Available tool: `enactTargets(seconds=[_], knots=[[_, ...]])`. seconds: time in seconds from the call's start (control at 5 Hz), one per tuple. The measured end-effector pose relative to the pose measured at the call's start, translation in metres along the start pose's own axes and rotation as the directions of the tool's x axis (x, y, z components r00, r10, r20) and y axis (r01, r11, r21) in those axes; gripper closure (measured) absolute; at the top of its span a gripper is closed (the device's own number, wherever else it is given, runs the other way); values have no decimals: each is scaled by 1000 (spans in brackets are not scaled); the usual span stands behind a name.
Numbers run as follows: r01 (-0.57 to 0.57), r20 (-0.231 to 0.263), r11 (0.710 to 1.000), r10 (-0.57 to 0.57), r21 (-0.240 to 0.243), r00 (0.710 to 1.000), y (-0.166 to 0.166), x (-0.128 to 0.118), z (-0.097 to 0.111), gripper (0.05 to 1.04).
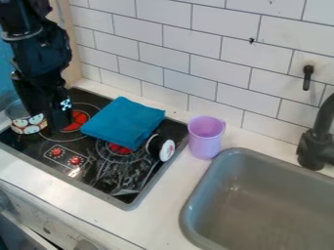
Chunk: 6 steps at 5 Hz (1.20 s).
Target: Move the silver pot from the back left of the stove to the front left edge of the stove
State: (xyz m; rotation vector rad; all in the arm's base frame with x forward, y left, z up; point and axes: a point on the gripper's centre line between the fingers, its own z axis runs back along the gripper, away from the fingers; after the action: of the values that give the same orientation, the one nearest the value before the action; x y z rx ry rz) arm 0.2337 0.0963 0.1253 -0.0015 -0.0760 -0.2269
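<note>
Well, from my end of the link I have the pincer (54,120) hanging low over the far-left part of the stove (108,171), its body in front of part of a small pot (29,126) with a patterned side. That pot is the nearest thing, just beside the pincer toward the view's left. The pincer is open, but I cannot tell whether it touches the pot's rim. My judgement is that this is close work at the pot, and moving the pincer from here calls for care on both flanks, since a folded blue cloth (124,122) lies just to its right on the stove.

Past the cloth, farther right of the pincer, a black thing with a round white end (167,150) rests at the stove's edge, tilted on its side. Beyond that, a purple cup (205,139) stands upright on the counter (159,219), and farthest from the pincer are the gray sink (187,215) and the dark faucet (313,146).

As for markings, the pincer carries a black-and-white patterned tag, and the round white end bears a small reddish mark. I can make out no legible writing on either.
</note>
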Motion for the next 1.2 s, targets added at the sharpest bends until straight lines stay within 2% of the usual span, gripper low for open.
enactTargets(seconds=[0.2, 0.4, 0.6, 0.8, 1.0, 1.2], knots=[[0, -18, 1000, 0, -12, 1000, 0, -1, -6, 81], [-24, 34, 999, 23, 26, 999, 24, 31, -8, 81], [-29, 90, 999, 31, -19, 995, 46, 63, -11, 81], [-64, 112, 997, 69, -40, 991, 77, 74, -17, 81], [-110, 110, 993, 114, -43, 987, 104, 81, -26, 81], [-172, 96, 984, 177, -51, 980, 128, 78, -35, 81]])
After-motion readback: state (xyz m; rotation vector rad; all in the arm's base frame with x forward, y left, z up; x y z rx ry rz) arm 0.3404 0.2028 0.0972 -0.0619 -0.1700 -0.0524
